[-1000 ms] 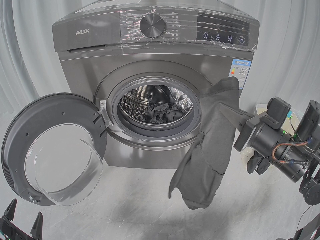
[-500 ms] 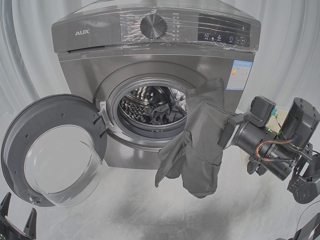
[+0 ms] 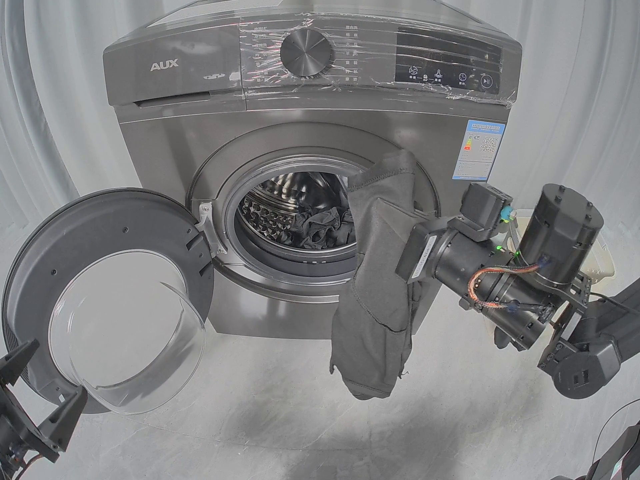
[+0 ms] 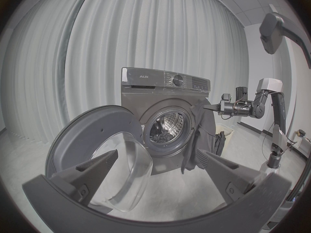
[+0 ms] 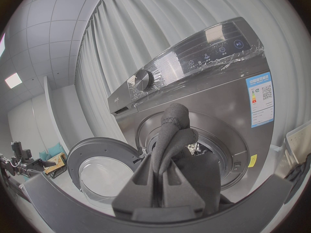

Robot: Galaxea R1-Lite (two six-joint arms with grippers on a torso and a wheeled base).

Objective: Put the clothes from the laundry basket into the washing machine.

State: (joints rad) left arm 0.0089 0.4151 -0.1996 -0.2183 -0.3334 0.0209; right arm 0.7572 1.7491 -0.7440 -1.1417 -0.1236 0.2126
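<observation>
Near the drum's (image 3: 280,198) right rim, my right gripper (image 5: 158,169) clamps a grey garment (image 3: 373,301): loading step. Next: push it inside.

Central washing machine (image 3: 307,121), door (image 3: 107,295) open at left, clothes (image 3: 320,227) in drum (image 3: 277,213), garment (image 3: 377,281) hanging before opening, laundry basket (image 4: 228,130) at right.

The right gripper (image 5: 158,167) has its two fingers pressed together on a dark grey garment (image 5: 173,127), which bunches up above the fingertips and also hangs down around them. Behind it stands the washing machine (image 5: 223,94), with its round door (image 5: 103,156) swung wide open, and the garment is in front of the drum opening. A pale laundry basket (image 5: 296,139) stands just beside the machine, with a dark cloth (image 5: 301,170) hanging over its rim.
</observation>
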